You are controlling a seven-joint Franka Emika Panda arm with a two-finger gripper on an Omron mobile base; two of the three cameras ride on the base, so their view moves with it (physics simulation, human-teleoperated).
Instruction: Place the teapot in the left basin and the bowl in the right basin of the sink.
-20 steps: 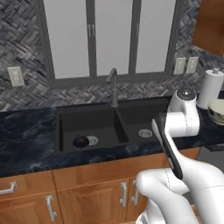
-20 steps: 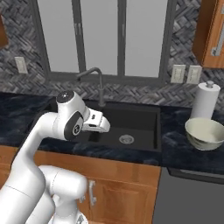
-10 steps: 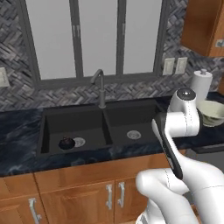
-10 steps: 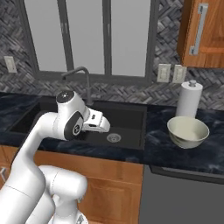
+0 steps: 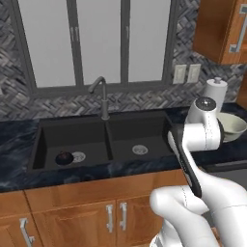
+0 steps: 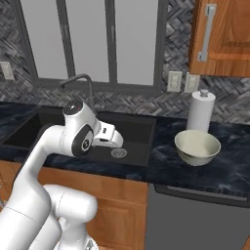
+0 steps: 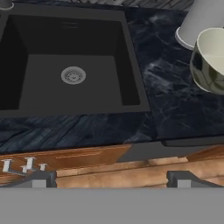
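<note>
Our main worry is the paper towel roll [image 6: 200, 111] close behind the bowl: reaching too deep could topple it, and a smooth rim may slip from our pads. The teapot [image 5: 62, 157] already sits in the left basin [image 5: 72, 141], so the bowl [image 6: 197, 147] is what remains. Our gripper [image 7: 111, 181] hangs with jaws spread wide and empty. The bowl lies ahead and well off to the jaws' right on the dark counter [image 7: 162, 94]; the right basin [image 7: 72, 65] lies ahead, slightly left.
</note>
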